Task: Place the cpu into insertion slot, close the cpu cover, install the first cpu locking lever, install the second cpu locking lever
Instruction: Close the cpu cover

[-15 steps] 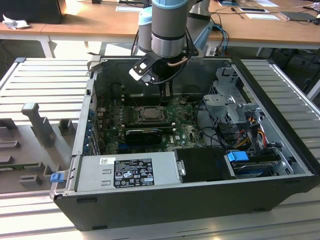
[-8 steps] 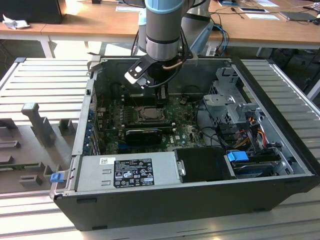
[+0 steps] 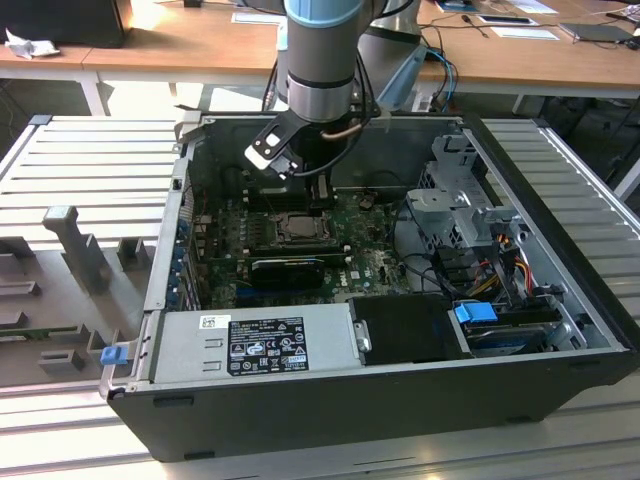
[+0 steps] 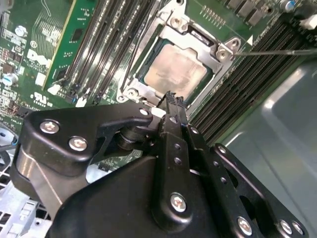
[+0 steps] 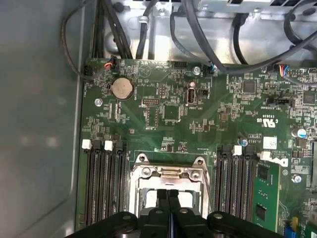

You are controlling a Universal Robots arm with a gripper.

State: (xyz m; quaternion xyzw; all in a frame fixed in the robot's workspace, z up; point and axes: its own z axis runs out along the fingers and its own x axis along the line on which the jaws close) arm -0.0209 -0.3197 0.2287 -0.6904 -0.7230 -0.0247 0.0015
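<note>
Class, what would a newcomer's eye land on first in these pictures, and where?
First, the robot arm reaching down into the open computer case, mid-frame in the exterior view. In the second wrist view, the black gripper, shut, hangs by the pale cpu, which sits framed by the silver cpu cover.

ribbed grey metal bench (image 3: 565, 190) | on it: open computer case (image 3: 300, 415), grey blocks (image 3: 72, 240)

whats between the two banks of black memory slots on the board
The cpu, framed by the silver cpu cover, seen in both wrist views. The shut gripper hangs just over it.
</note>
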